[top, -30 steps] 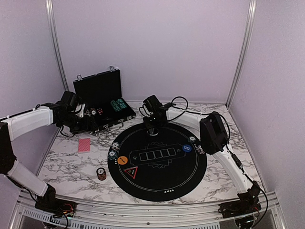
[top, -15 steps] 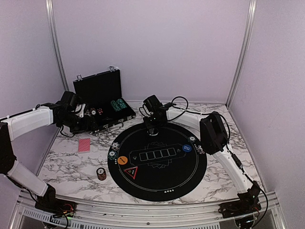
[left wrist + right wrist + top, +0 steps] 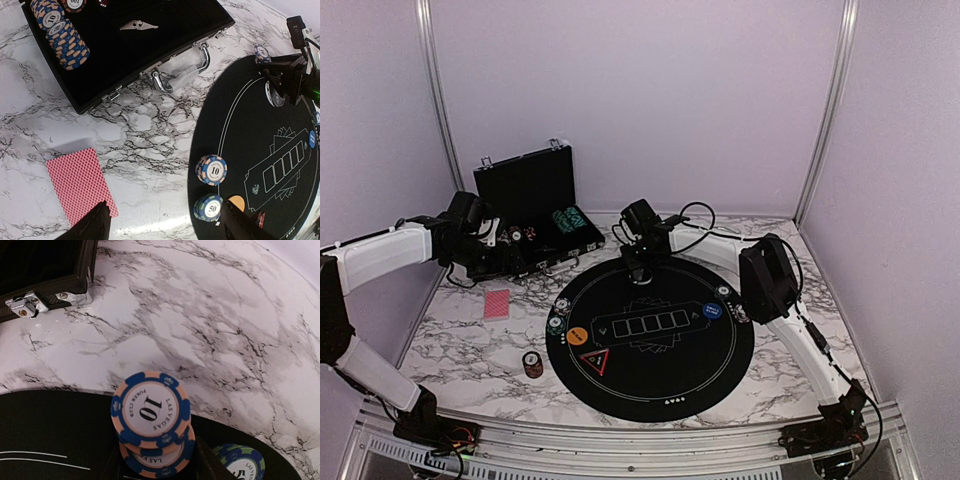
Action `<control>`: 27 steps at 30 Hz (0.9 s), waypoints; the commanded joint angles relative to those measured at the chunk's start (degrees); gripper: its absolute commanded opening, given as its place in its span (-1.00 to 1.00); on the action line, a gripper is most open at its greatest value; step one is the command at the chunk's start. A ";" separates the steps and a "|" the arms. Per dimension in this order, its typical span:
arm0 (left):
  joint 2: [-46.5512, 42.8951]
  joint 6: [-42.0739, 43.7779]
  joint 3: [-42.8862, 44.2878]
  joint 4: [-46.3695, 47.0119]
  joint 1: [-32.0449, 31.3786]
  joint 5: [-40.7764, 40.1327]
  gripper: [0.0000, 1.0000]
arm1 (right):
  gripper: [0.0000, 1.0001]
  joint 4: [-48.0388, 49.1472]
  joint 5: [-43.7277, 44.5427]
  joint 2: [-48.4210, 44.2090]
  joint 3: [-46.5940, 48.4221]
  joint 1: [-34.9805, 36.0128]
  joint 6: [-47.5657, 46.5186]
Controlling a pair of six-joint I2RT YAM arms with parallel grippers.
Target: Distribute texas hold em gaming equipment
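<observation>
A stack of blue-and-peach "10" chips [image 3: 150,410] stands on the far edge of the round black mat [image 3: 650,370], its top chip slid askew. My right gripper [image 3: 155,472] has a finger close on either side of the stack; whether they press it does not show. A green-and-blue "50" stack [image 3: 240,465] sits just right of it. My left gripper [image 3: 167,227] hangs open and empty over the marble near the mat's left edge. Under it are the pinkish-red-backed cards [image 3: 80,182], a "10" stack [image 3: 211,170], a "50" stack [image 3: 208,207] and an orange disc [image 3: 236,202].
The open black case [image 3: 525,190] stands at the back left with rows of chips [image 3: 60,30] inside. A blue disc [image 3: 712,311] lies at the mat's right. A dark red chip stack [image 3: 532,364] sits on the marble left of the mat, near a red triangle marker [image 3: 595,360].
</observation>
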 commanded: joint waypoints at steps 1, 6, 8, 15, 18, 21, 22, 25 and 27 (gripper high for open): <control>0.77 0.34 0.39 0.56 0.39 0.85 0.53 | -0.13 -0.91 0.22 -1.94 2.11 -0.42 0.48; 0.80 0.32 0.39 0.56 0.43 1.01 0.53 | -0.12 -1.19 1.05 -2.67 2.11 -0.33 0.56; 0.78 0.34 0.39 0.61 0.39 1.09 0.53 | -0.12 -1.25 1.14 -2.87 2.10 -0.39 0.58; 0.70 0.36 0.30 0.58 0.39 1.20 0.53 | -0.11 -1.51 1.23 -3.54 2.02 -0.06 0.78; 0.60 0.36 0.30 0.58 0.39 1.18 0.53 | -0.11 -1.51 1.39 -4.12 2.02 0.10 0.80; 0.47 0.36 0.30 0.55 0.39 1.15 0.53 | -0.10 -1.53 1.73 -4.64 1.94 0.24 0.74; 0.48 0.36 0.30 0.57 0.39 1.11 0.53 | -0.10 -1.59 1.83 -4.85 1.86 0.25 0.72; 0.42 0.36 0.30 0.56 0.41 1.18 0.53 | -0.08 -1.78 2.08 -5.29 1.76 0.31 0.74; 0.45 0.36 0.30 0.57 0.39 1.28 0.53 | -0.07 -1.91 2.20 -5.57 1.75 0.46 0.74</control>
